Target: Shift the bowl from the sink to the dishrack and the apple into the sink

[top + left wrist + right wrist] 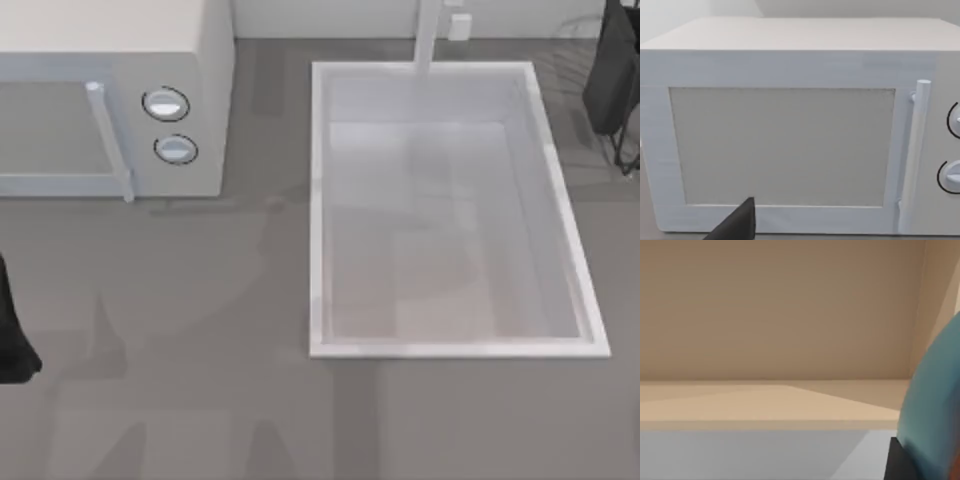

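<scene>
At the near left edge of the worktop, the left arm sits parked as a dark shape, its wrist camera facing the white microwave; a single dark fingertip shows low in that view, and I cannot tell whether those fingers are released or clenched. Further in, the sink lies with its white basin bare, faucet post at its far rim, so the bowl seems already lifted out. In the right wrist view a blue curved surface, apparently the bowl, crowds one edge right beside a dark finger; it looks held, though the grip itself is cut off and I cannot tell for sure. At the far right corner stands the dark dishrack with its wires; the right arm is out of the top view. The step in hand appears to be carrying the bowl to the rack; next comes lowering and releasing it there. I cannot place the apple.
</scene>
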`<state>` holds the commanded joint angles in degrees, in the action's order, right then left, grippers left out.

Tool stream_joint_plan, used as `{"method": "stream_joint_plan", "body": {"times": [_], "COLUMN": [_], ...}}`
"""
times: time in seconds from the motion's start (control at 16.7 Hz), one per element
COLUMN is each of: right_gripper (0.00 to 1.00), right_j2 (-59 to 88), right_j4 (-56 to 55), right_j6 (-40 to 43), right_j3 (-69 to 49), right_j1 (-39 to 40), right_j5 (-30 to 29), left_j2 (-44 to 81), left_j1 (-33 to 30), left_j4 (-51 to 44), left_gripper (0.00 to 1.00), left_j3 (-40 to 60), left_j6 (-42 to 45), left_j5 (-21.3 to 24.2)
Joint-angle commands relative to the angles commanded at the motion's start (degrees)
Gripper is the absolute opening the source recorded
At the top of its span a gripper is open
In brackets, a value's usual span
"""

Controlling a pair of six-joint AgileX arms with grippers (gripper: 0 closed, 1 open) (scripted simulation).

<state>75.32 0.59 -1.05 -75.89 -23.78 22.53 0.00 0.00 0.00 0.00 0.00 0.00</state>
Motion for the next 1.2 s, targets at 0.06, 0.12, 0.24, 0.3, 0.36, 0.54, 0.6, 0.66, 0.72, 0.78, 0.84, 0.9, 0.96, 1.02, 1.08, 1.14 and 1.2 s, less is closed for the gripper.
{"method": "stream_joint_plan", "body": {"times": [0.06,0.12,0.24,0.3,0.36,0.54,0.6,0.66,0.72,0.78,0.84,0.9,0.96,1.02,1.08,1.14,1.2], "right_gripper": [0.00,0.00,0.00,0.00,0.00,0.00,0.00,0.00,0.00,0.00,0.00,0.00,0.00,0.00,0.00,0.00,0.00], "right_j2": [0.11,0.63,2.91,4.54,6.42,12.92,15.19,17.40,19.51,21.46,23.20,24.69,25.88,26.79,27.36,27.64,27.64], "right_j4": [-0.13,-0.78,-3.94,-6.37,-9.25,-20.07,-24.07,-28.10,-32.04,-35.77,-39.16,-42.09,-44.40,-46.14,-47.22,-47.74,-47.75], "right_j6": [0.00,0.01,0.05,0.06,0.08,0.17,0.20,0.24,0.26,0.27,0.27,0.24,0.21,0.17,0.14,0.12,0.12], "right_j3": [0.04,0.23,1.27,2.10,3.12,7.22,8.83,10.50,12.17,13.80,15.33,16.73,17.91,18.86,19.49,19.82,19.82], "right_j1": [0.02,0.10,0.44,0.69,0.98,2.17,2.64,3.15,3.66,4.18,4.68,5.14,5.54,5.87,6.09,6.21,6.21], "right_j5": [-0.01,-0.07,-0.45,-0.76,-1.13,-2.53,-3.05,-3.59,-4.12,-4.64,-5.14,-5.60,-5.99,-6.31,-6.53,-6.64,-6.65], "left_j2": [0.00,0.00,0.00,0.00,0.00,0.00,0.00,0.00,0.00,0.00,0.00,0.00,0.00,0.00,0.00,0.00,0.00], "left_j1": [0.00,0.00,0.00,0.00,0.00,0.00,0.00,0.00,0.00,0.00,0.00,0.00,0.00,0.00,0.00,0.00,0.00], "left_j4": [0.00,0.00,0.00,0.00,0.00,0.00,0.00,0.00,0.00,0.00,0.00,0.00,0.00,0.00,0.00,0.00,0.00], "left_gripper": [1.00,1.00,1.00,1.00,1.00,1.00,1.00,1.00,1.00,1.00,1.00,1.00,1.00,1.00,1.00,1.00,1.00], "left_j3": [0.00,0.00,0.00,0.00,0.00,0.00,0.00,0.00,0.00,0.00,0.00,0.00,0.00,0.00,0.00,0.00,0.00], "left_j6": [0.00,0.00,0.00,0.00,0.00,0.00,0.00,0.00,0.00,0.00,0.00,0.00,0.00,0.00,0.00,0.00,0.00], "left_j5": [0.00,0.00,0.00,0.00,0.00,0.00,0.00,0.00,0.00,0.00,0.00,0.00,0.00,0.00,0.00,0.00,0.00]}}
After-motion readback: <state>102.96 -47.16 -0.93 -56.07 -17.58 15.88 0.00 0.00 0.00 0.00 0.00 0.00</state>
